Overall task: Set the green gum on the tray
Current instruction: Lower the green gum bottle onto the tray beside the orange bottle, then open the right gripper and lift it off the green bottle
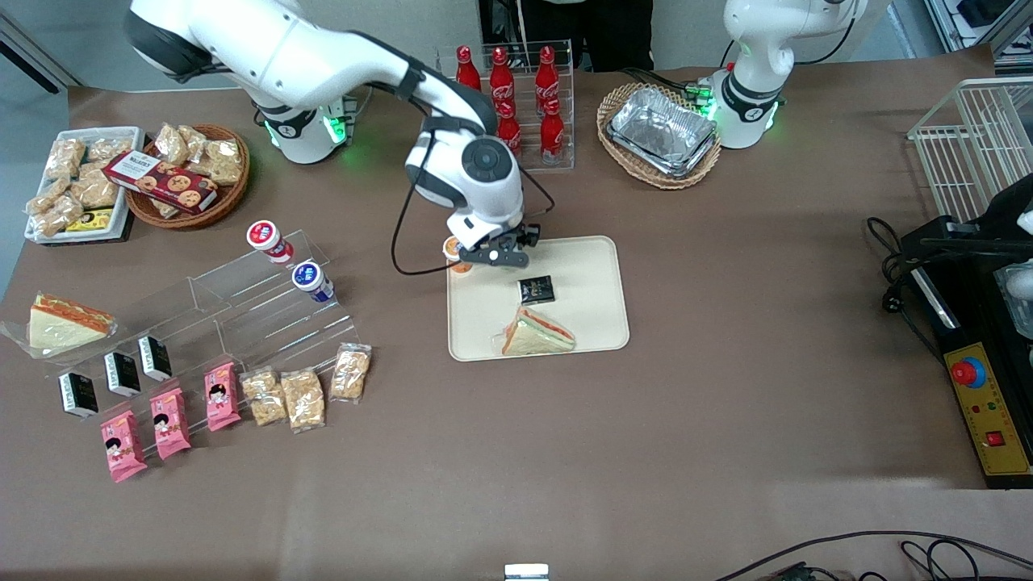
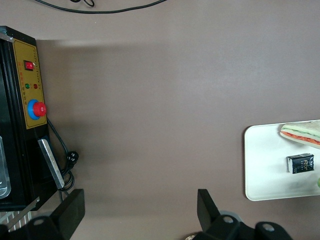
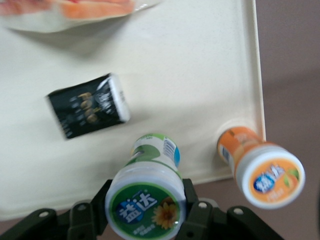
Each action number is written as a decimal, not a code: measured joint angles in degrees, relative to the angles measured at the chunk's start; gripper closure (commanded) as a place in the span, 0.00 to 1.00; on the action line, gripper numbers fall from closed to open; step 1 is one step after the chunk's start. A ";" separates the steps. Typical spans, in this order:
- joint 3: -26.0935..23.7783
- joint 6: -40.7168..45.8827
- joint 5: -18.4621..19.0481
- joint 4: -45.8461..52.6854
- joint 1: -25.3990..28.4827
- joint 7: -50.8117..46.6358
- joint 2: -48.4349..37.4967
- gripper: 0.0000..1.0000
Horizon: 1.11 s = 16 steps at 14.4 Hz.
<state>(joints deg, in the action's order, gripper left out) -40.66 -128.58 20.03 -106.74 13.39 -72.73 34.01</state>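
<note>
The green gum (image 3: 145,202), a small canister with a green-and-white lid, sits between my right gripper's (image 3: 146,210) black fingers (image 3: 192,202), which are shut on its sides. Its lower end is over the cream tray (image 3: 190,75), close to the tray's rim. I cannot tell whether it touches the tray. In the front view the gripper (image 1: 494,257) hangs over the corner of the tray (image 1: 597,274) that lies farthest from the camera, toward the working arm's end. There the gum is hidden under the gripper.
An orange-lidded canister (image 3: 267,177) stands on the tray's corner, beside the gripper (image 1: 454,250). On the tray lie a black packet (image 1: 537,289) and a wrapped sandwich (image 1: 537,332). Red-lidded (image 1: 266,240) and blue-lidded (image 1: 311,280) canisters stand on a clear rack.
</note>
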 measured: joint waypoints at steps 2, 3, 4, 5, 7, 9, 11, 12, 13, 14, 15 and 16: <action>2.90 -1.72 0.06 -0.01 1.77 0.00 1.96 0.84; 3.56 -2.38 0.21 -0.01 1.94 0.00 2.78 0.83; 3.67 -2.66 0.24 0.09 1.82 0.00 3.09 0.82; 3.72 -2.66 0.24 0.20 1.79 0.00 3.03 0.66; 3.77 -2.67 0.24 0.20 1.79 0.00 3.05 0.00; 3.80 -2.67 0.24 0.20 1.74 0.00 3.05 0.00; 3.99 -2.66 0.25 0.16 1.59 0.00 3.08 0.00; 4.17 -2.66 0.25 0.11 1.56 0.00 3.11 0.00; 4.28 -2.66 0.26 0.10 1.55 0.01 3.11 0.00; 4.28 -2.66 0.28 0.10 1.54 0.04 3.10 0.00; 4.27 -2.45 0.37 0.12 1.54 0.19 2.98 0.00; 4.26 -1.24 0.65 0.32 1.54 0.99 2.63 0.00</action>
<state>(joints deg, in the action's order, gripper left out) -36.40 -129.82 20.68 -106.42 14.93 -71.74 36.64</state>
